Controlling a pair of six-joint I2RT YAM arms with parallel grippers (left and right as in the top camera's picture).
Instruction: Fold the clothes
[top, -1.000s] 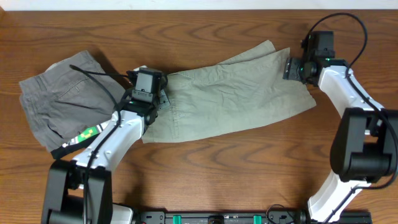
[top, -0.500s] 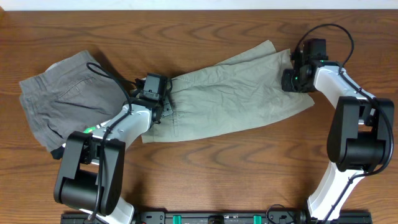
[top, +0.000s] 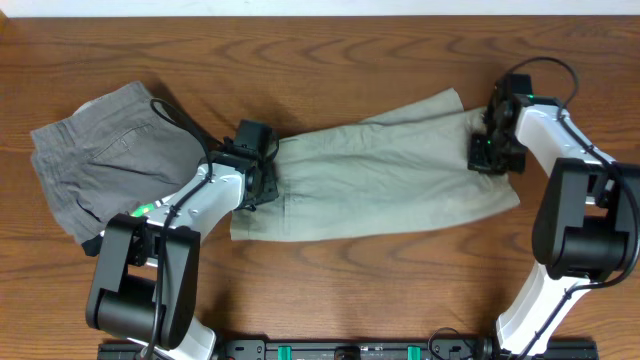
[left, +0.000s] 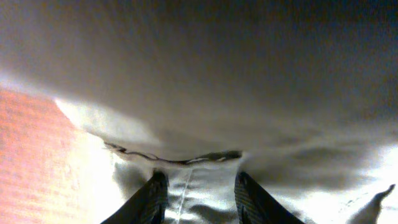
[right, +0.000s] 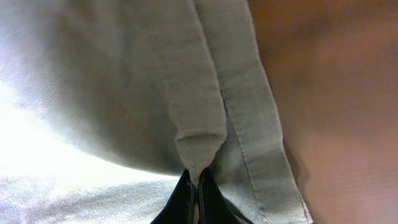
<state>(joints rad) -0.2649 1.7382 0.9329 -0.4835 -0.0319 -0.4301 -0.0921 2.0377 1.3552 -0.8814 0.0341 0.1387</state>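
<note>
The wooden table (top: 330, 40) fills the overhead view. Across its middle the clothes (top: 380, 185), a pale khaki-green garment, lie spread flat and wrinkled, waistband end to the left and leg hems to the right. Well to the left sit the darker grey shorts (top: 100, 170), their near edge just beside the khaki waistband. The 2 arms reach in from the near edge, the left arm (top: 190, 205) to the waistband and the right arm (top: 560, 140) to the hem. The left gripper (left: 198, 186) has its fingers (left: 153, 196) a little apart with a thick fold of waistband cloth caught between them. The right gripper (right: 194, 186) is pressed closed, pinching a narrow fold at the hem seam.
</note>
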